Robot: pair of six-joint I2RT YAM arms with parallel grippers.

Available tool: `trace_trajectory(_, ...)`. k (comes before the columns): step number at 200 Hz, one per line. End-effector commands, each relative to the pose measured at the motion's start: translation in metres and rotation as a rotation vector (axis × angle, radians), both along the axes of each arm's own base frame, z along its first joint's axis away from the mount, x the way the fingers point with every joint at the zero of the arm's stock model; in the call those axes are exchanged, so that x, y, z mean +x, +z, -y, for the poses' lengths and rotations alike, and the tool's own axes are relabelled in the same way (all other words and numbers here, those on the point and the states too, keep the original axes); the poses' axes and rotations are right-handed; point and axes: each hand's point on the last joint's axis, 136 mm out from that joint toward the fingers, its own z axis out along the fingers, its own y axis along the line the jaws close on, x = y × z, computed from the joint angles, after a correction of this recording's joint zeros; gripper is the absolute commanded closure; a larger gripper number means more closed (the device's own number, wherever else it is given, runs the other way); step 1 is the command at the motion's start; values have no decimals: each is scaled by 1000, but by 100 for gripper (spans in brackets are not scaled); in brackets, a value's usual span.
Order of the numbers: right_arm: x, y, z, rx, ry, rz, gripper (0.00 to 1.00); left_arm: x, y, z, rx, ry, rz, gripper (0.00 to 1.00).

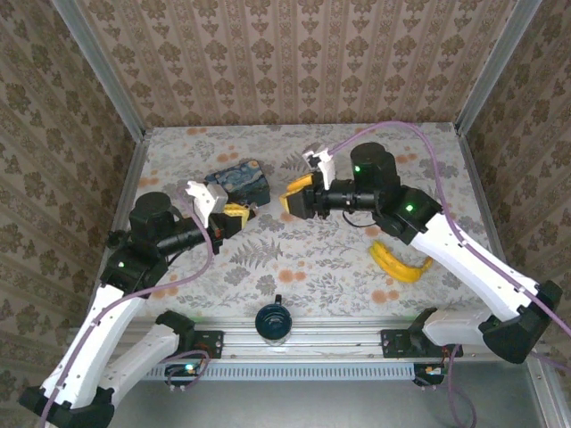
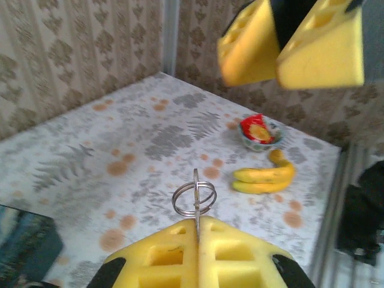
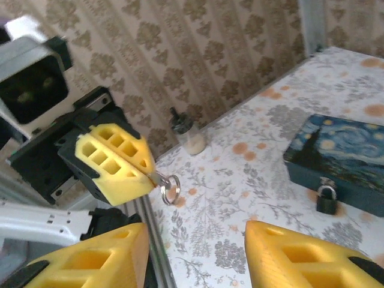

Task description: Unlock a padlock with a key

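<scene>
- Patterned wallpaper walls point(image 1: 294, 53) close in a table point(image 1: 312, 259) covered with a floral cloth; the two arms meet above its middle
- The left gripper point(image 2: 198, 228) is clamped tight on the key point(image 2: 195, 180), pinching it at one end so that a thin metal part and its wire ring point(image 2: 194, 198) stick out past the fingertips; that leaves something free for another claw to take or for the lock to receive
- The right gripper point(image 3: 195, 240) stands facing it with its jaws apart and nothing between them, close to the key but not touching; it looks ready either to receive the key or to steady the lock
- The padlock point(image 3: 326, 200), small and dark with a pale shackle, hangs on the front face of the blue box point(image 3: 345, 153) with the starry-night print, low against the cloth and well apart from the key
- The box is shut by the lock, so its inside cannot be seen
- A small bowl point(image 2: 259, 143) toward the far right holds a red packet point(image 2: 257, 128), and a banana point(image 2: 264, 178) lies just beside it on the cloth
- A little bottle point(image 3: 187, 137) with a dark cap stands near the table's edge, something pale in its lower part
- Judging by this, the key has yet to reach the keyhole and the lock appears closed
</scene>
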Motion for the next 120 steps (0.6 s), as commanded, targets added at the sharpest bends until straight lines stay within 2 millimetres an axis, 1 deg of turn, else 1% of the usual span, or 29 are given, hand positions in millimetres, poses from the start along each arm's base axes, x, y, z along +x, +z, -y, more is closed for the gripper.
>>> trace_trajectory(1, -19, 17, -23, 38, 169, 77, 51, -22, 4, 5, -51, -97, -149, 100)
trace_trajectory(25, -31, 11, -38, 42, 274, 54, 51, -28, 2, 8, -65, -134, -192, 100)
trace_trajectory(28, -32, 10, -40, 44, 285, 49, 51, -24, 3, 4, -69, -114, -195, 100)
trace_trajectory(45, -37, 12, -45, 59, 324, 41, 50, -23, -1, 3, -69, -116, -224, 100)
trace_trajectory(48, -37, 13, -45, 61, 324, 44, 49, -23, -1, 3, -69, -119, -228, 100)
trace_trajectory(49, -34, 5, -49, 51, 326, 28, 49, -23, -1, 3, -69, -118, -230, 100)
trace_trajectory(50, -33, 4, -50, 48, 327, 24, 49, -23, -1, 3, -69, -119, -232, 100)
trace_trajectory(59, -31, 0, -52, 43, 327, 20, 50, -24, -2, 3, -72, -124, -244, 100)
trace_trajectory(80, -29, -7, -58, 44, 344, 7, 50, -24, -1, 3, -83, -138, -261, 100)
trace_trajectory(94, -32, -8, -61, 55, 374, -1, 51, -23, -2, 3, -86, -136, -269, 100)
trace_trajectory(120, -27, -17, -65, 39, 371, -10, 52, -23, -1, 4, -99, -147, -269, 100)
